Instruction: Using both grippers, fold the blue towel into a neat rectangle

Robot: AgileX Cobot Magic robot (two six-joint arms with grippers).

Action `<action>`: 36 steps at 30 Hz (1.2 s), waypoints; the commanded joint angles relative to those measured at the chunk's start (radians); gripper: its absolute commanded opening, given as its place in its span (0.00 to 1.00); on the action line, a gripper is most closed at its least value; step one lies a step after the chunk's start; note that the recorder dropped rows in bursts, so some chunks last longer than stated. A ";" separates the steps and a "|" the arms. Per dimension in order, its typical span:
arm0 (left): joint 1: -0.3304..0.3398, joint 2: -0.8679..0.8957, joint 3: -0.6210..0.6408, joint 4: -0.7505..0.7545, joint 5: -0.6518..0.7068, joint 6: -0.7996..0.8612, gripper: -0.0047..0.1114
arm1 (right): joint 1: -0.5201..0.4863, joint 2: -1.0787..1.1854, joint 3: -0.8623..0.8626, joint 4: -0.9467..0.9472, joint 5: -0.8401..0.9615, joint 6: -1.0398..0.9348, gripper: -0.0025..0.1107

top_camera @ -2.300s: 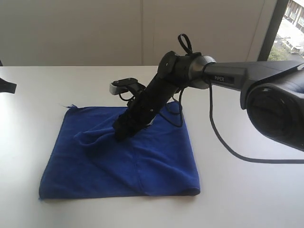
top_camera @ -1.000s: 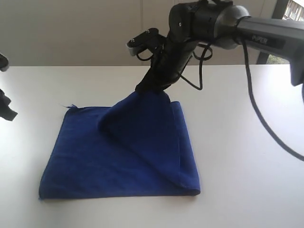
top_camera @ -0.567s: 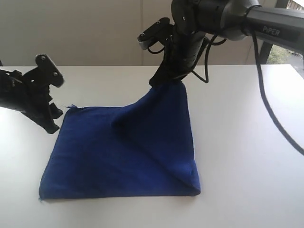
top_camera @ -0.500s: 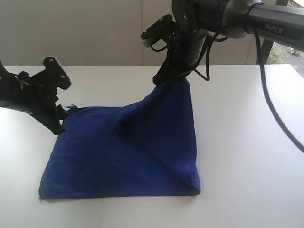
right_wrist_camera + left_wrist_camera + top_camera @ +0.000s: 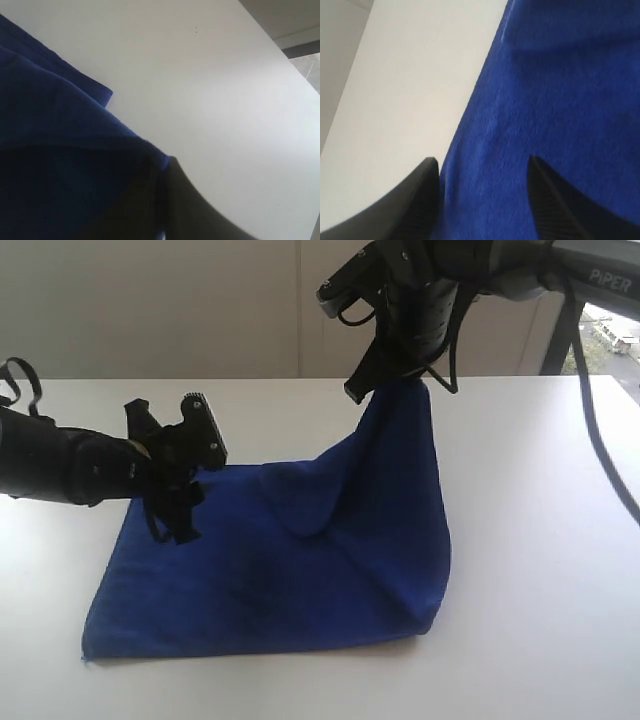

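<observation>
The blue towel [image 5: 300,570] lies on the white table [image 5: 540,540], its right part pulled up into a tall tent. My right gripper [image 5: 375,385] is shut on the towel's raised top, high above the far side. In the right wrist view the towel [image 5: 60,165] hangs pinched in the right gripper [image 5: 165,167]. My left gripper [image 5: 172,522] points at the towel's left edge near the far corner, open. In the left wrist view the left gripper [image 5: 482,167] straddles that edge: one finger [image 5: 420,200] over the table, the other over the towel [image 5: 545,100].
The right arm's black cable [image 5: 595,440] hangs over the table's right side. A pale wall [image 5: 200,300] stands behind the table, and a window [image 5: 615,330] is at the far right. Bare tabletop [image 5: 210,90] surrounds the towel.
My left arm has come in from the left to the towel's left edge, and its jaws have opened. The right gripper has carried the pinched towel higher and to the right.
</observation>
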 commanded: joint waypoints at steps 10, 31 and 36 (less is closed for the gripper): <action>-0.092 0.010 0.004 0.548 -0.181 -0.935 0.54 | -0.016 -0.011 0.000 -0.027 0.010 0.009 0.02; -0.092 0.098 0.009 1.178 -0.369 -1.324 0.54 | -0.016 -0.011 0.000 -0.025 0.008 0.012 0.02; -0.092 0.127 0.009 1.202 -0.366 -1.283 0.54 | -0.016 -0.011 0.000 -0.021 0.006 0.012 0.02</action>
